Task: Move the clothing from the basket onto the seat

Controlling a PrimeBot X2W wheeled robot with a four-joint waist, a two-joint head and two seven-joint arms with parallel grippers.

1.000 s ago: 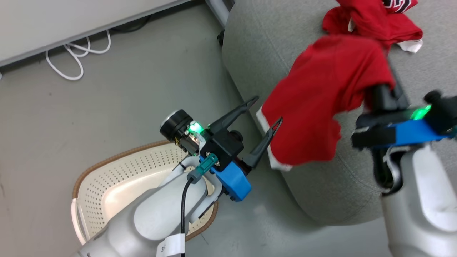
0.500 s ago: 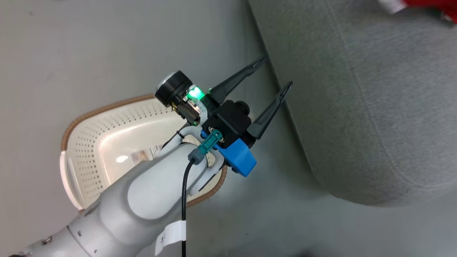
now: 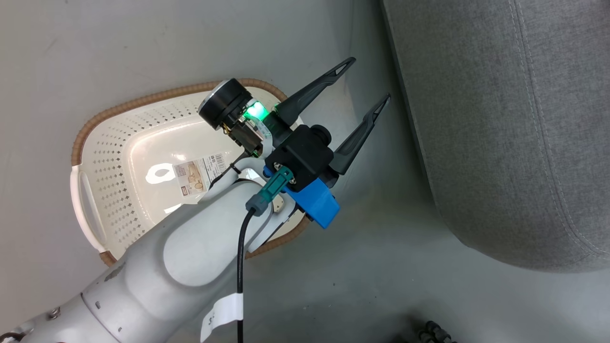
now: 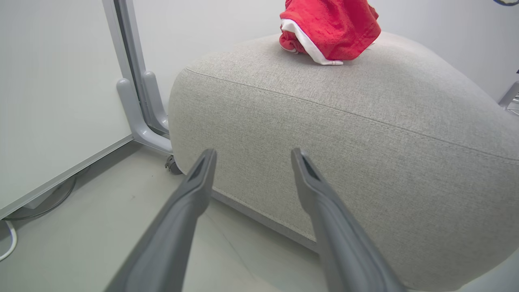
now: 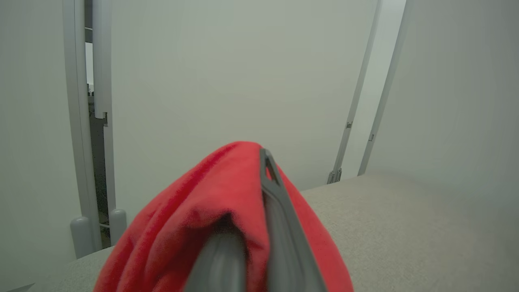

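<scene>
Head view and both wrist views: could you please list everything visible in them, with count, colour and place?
basket: one, cream with a brown rim, on the floor, left of the seat in the head view
paper label: one, white and tan, on the basket's floor
seat: one, grey, at the right of the head view
clothing: red with white trim, heaped on top of the seat; red fabric also in the right end effector; number of pieces unclear
floor: grey
frame post: grey, beside the seat
left end effector: open, holding nothing, between the basket and the seat
right end effector: shut on the clothing, above the seat
</scene>
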